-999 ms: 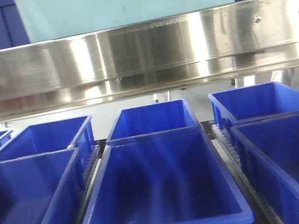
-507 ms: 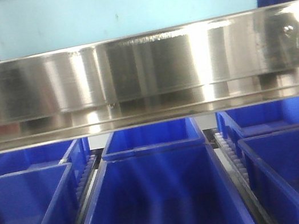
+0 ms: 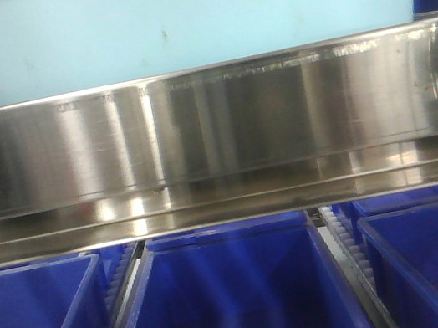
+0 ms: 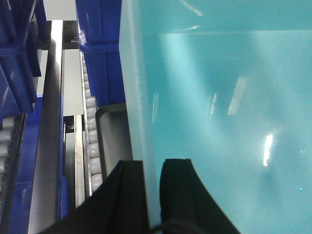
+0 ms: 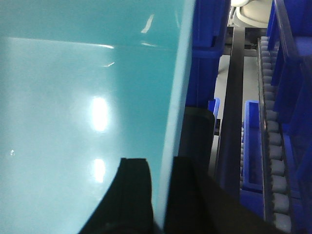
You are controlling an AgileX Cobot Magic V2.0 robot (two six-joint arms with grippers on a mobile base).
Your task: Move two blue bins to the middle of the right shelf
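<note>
The left gripper (image 4: 152,197) and right gripper (image 5: 161,200) are each pinching a side wall of the pale turquoise plastic bin (image 3: 176,18), which is sitting above the brushed stainless steel shelf (image 3: 213,131).

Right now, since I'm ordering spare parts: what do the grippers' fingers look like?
Left gripper: two plain matte black fingers, broad and flat-sided, one tip rounded, the other squarer. Right gripper: the same matte black fingers, the clearer tip squared off. No markings show on either, and the arms themselves are not in view.
</note>
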